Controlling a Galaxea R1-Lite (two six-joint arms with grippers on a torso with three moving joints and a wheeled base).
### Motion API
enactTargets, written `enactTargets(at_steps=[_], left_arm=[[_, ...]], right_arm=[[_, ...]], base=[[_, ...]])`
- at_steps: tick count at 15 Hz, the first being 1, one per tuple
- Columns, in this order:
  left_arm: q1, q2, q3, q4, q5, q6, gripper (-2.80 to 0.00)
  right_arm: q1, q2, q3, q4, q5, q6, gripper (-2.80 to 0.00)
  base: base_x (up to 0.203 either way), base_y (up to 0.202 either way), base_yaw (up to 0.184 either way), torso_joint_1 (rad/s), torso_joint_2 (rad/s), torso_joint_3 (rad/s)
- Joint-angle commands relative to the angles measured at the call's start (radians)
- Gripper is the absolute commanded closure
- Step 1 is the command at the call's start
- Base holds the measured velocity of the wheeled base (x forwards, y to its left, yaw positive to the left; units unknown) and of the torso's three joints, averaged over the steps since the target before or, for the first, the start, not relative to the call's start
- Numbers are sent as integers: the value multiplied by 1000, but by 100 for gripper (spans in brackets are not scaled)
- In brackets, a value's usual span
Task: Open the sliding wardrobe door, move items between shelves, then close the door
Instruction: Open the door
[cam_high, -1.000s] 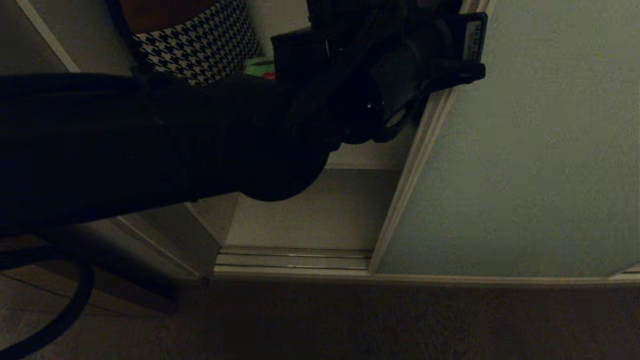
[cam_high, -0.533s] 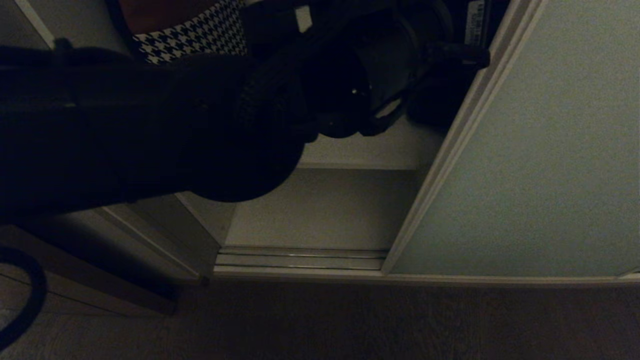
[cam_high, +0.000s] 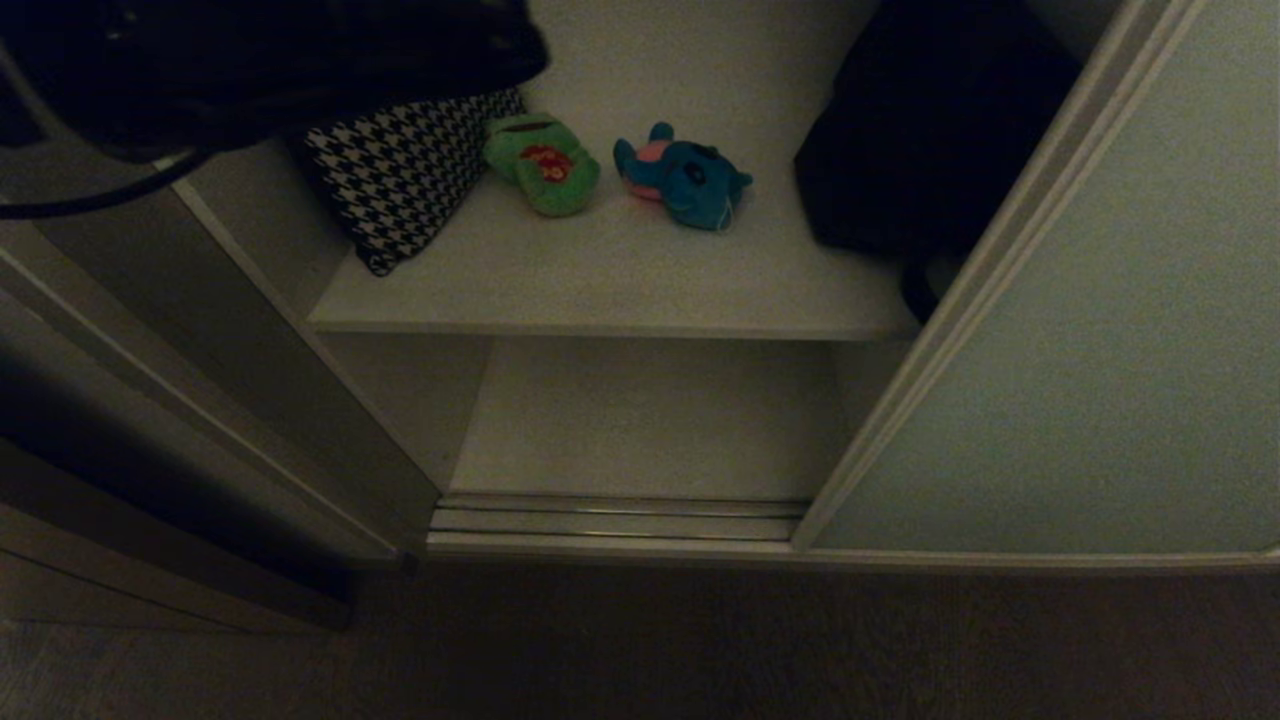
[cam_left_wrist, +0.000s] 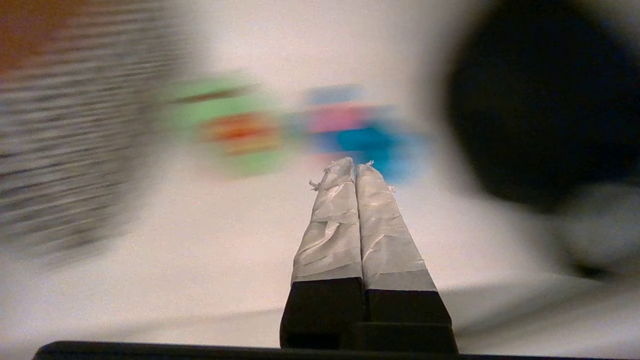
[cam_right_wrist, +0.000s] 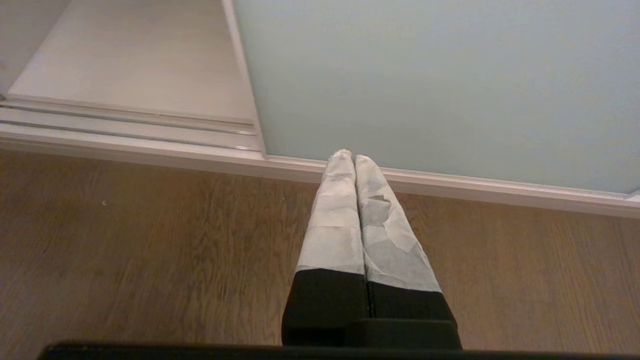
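Door: the tall pale grey-green matte sliding wardrobe door (cam_high: 1080, 330) with its slim off-white frame edge stands slid aside to your right; you can count the opening step as done.
Upper shelf: the plain white matte upper shelf board (cam_high: 620, 285) carries everything listed below.
Green item: the small green plush toy with a red spot (cam_high: 543, 163) lies just beside the cushion, near the shelf's back.
Blue item: the small blue plush toy with a pink-orange patch (cam_high: 682, 180) lies next to the green one, close but not clearly touching.
Cushion: the black-and-white houndstooth cushion (cam_high: 405, 175) leans at the shelf's left side.
Bag: the black bag (cam_high: 920, 140) sits at the right, partly behind the door edge.
Lower shelf: the white lower shelf board (cam_high: 650, 415) shows no toy on it.
Left claw: the left claw (cam_left_wrist: 354, 167), tape-wrapped, is clenched on nothing and points toward the two toys, short of them.
Right claw: the right claw (cam_right_wrist: 348, 156) is clenched, empty, parked low over the brown wooden floor (cam_right_wrist: 150, 240).
Remaining for you: both toys to transfer, then the door to close.
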Motion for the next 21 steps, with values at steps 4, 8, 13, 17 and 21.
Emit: enactTargets(at_steps=[4,8,13,17,21], left_arm=[[312,-340,242,86,-18,-4,0],[434,-643,571,175,-85,-6,0],[597,-1081,943,359,-284,-11,0],[679,-1275,1279,351,-375,-17,0],[644,-1479,1437,249,-394,-18,0]], right_arm=[[-1,-2,0,0,1,-1,0],[1,-2,0,0,1,0,0],[1,-2,0,0,1,0,0],[1,-2,0,0,1,0,0],[1,-2,0,0,1,-2,0]], base=[[0,0,0,0,0,0],[0,0,0,0,0,0],[0,0,0,0,0,0],[0,0,0,0,0,0],[0,0,0,0,0,0]])
